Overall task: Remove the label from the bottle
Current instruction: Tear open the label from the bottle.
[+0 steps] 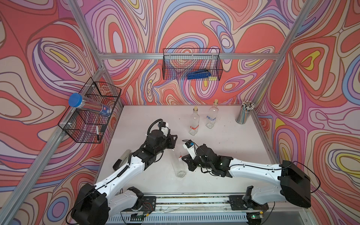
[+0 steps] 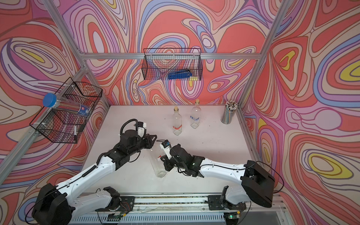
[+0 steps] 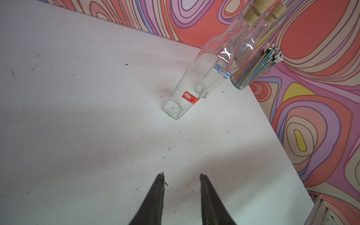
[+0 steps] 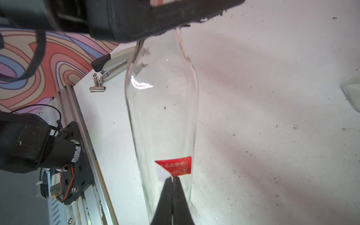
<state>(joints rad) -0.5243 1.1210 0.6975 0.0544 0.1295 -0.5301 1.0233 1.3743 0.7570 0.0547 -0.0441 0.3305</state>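
Two risks are judged: the label could be torn by a steep pull, or the bottle, held in the air, tipped. The right fingers are pinched together on the label's lifted edge, arm held low; the left fingers are clamped on the neck.

Bright even light, soft shadows on table, glare streak on bottle, edges bent

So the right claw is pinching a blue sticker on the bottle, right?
Not blue. The sticker on the bottle is red, as the right wrist view shows. The right gripper is indeed pinching it, at its edge.
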